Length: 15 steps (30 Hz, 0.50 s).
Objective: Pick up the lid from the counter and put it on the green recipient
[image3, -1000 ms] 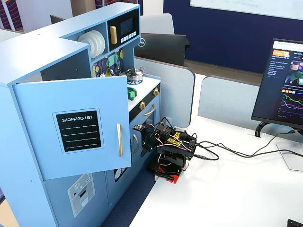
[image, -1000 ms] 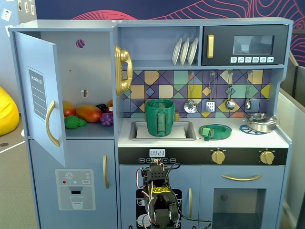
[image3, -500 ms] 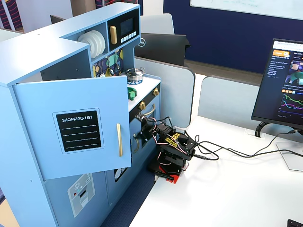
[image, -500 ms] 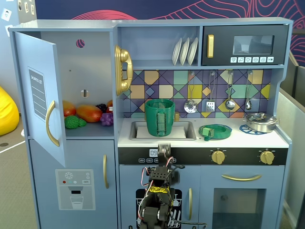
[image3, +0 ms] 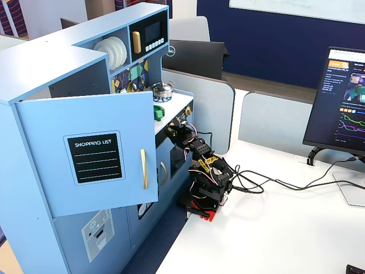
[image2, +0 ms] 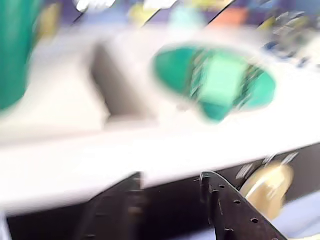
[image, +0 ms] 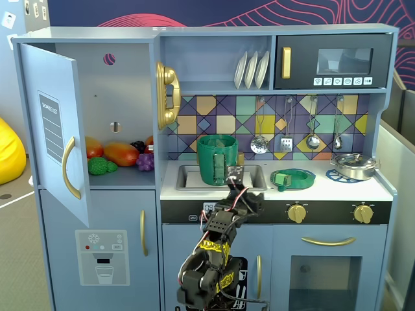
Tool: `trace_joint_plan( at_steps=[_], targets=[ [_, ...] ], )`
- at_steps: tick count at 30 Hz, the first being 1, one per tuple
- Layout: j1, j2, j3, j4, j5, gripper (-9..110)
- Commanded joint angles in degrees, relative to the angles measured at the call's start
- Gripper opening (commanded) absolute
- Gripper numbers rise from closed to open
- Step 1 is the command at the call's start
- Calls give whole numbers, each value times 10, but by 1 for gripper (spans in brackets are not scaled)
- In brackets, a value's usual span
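Observation:
The lid (image: pixel 293 178) is a flat round green disc on the white counter, right of the sink. It shows blurred in the wrist view (image2: pixel 215 82) and small in a fixed view (image3: pixel 160 112). The green recipient (image: pixel 217 159) is a tall dark-green pot standing in the sink; its side shows at the left edge of the wrist view (image2: pixel 15 50). My gripper (image: pixel 235 173) is at the counter's front edge, between pot and lid, short of the lid. In the wrist view the gripper (image2: pixel 170 177) is open and empty, its two dark fingers (image2: pixel 220 200) apart below the counter edge.
A shiny silver pan (image: pixel 355 166) with its lid sits on the burner at the right. Gold stove knobs (image: pixel 297 212) line the black front panel. The fridge door (image: pixel 58 129) stands open at the left, with toy fruit (image: pixel 120 154) inside. Utensils (image: pixel 285 139) hang on the back wall.

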State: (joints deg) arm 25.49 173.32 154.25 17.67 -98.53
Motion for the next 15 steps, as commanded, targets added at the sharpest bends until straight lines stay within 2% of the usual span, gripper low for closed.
trace_joint_plan(
  at_steps=[1,7,15],
  targets=[
    [29,-45,-64,-54,53,26],
    [54,-78,-59,-120,80,44],
    [80,-142,-83,-163,74,48]
  ],
)
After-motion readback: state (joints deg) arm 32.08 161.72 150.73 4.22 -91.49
